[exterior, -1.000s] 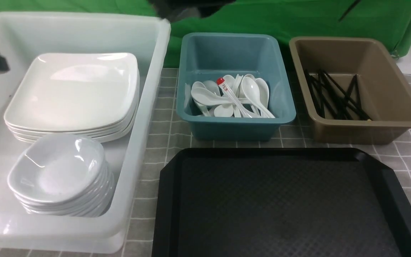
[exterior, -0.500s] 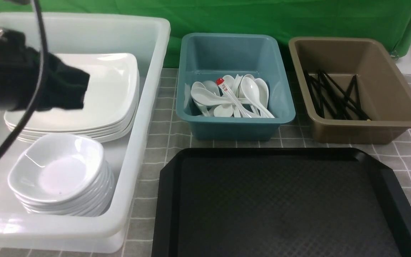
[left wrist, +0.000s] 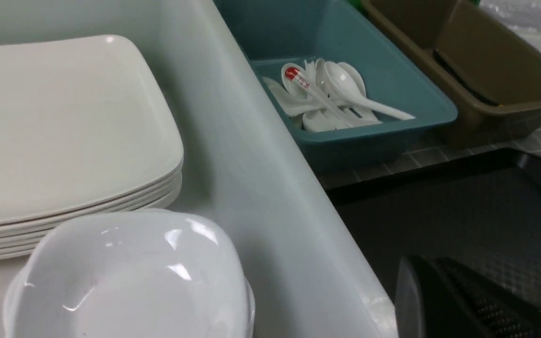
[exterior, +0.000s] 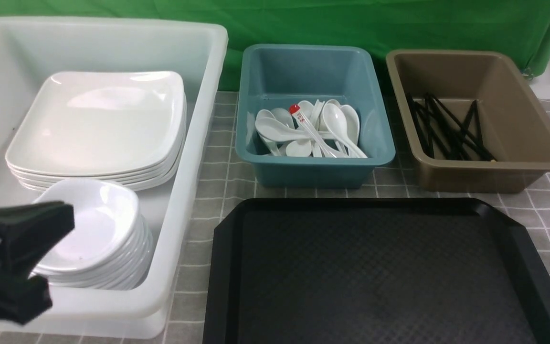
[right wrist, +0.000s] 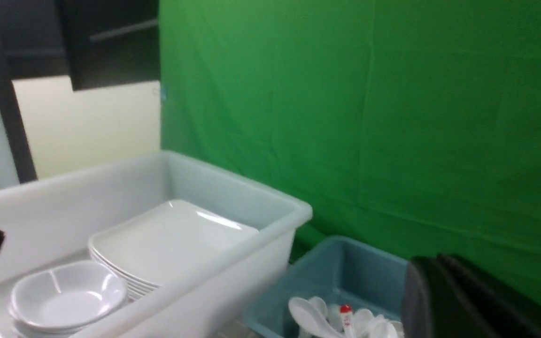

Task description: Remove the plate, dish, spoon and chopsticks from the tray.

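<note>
"Plates, glossy and white, are stacked in a large white bin, as captured in the front view. Where is the rest of the tableware placed?"

"White bowls are nested beside the plates in the same bin, partly covered by the dark left arm. White spoons are piled in a blue-green tub, among them one marked with a red tip. Black chopsticks are gathered in a brown tub. The black tray is set in front of both tubs, its textured floor exposed within a raised rim, on a gray checked cloth."

"And what is shown from the left wrist?"

"The left gripper is pictured with its fingers brought together, narrow and closed. The bowls and plates are seen inside the bin, and the spoons, tubs and part of the tray are framed beyond its wall."

"From the right wrist?"

"The right gripper is likewise drawn narrow, its dark fingers closed. The stacked plates and bowls are caught in the bin, with spoons partly visible in the blue-green tub. A green curtain is hung behind them."
</note>
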Robot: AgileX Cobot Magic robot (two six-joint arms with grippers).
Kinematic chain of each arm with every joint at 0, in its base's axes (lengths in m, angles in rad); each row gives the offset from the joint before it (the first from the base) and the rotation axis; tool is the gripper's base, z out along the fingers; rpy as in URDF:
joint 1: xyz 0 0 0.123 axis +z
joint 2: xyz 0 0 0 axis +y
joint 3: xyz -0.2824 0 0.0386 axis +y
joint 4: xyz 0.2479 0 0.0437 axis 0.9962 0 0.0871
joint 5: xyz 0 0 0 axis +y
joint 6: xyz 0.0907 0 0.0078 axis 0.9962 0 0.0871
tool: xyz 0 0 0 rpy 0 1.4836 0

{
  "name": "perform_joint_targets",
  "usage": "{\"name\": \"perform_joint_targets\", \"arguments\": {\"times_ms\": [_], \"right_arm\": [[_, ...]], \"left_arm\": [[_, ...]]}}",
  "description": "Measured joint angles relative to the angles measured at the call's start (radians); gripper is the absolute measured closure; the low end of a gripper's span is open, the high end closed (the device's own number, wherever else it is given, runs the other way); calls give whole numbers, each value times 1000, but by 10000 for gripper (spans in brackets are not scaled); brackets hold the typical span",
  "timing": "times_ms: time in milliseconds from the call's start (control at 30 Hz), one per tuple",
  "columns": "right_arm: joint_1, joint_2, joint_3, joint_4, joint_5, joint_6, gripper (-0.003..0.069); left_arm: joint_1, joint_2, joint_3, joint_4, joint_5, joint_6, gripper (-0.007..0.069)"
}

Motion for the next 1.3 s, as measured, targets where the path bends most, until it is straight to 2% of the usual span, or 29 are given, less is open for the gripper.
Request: {"name": "perform_joint_targets", "arguments": {"times_ms": [133,300,767,1100,1200,1300], "right_arm": [[0,-161,141,-9,-88,5,633],[0,-281,189,-13,-100,16,633],[0,-307,194,-15,-111,19,623],[0,-307,194,-15,-111,19,618],[0,-307,194,-15,-111,19,612],[0,-307,194,-15,-111,19,605]], "left_arm": [[0,-69,78,-37,-111,0,624],[0,-85,125,-69,-217,0,622],[0,-86,131,-65,-267,0,622],[0,-86,131,19,-267,0,622],[0,-88,131,85,-267,-9,622],[4,-115,132,165,-244,-68,622]]}}
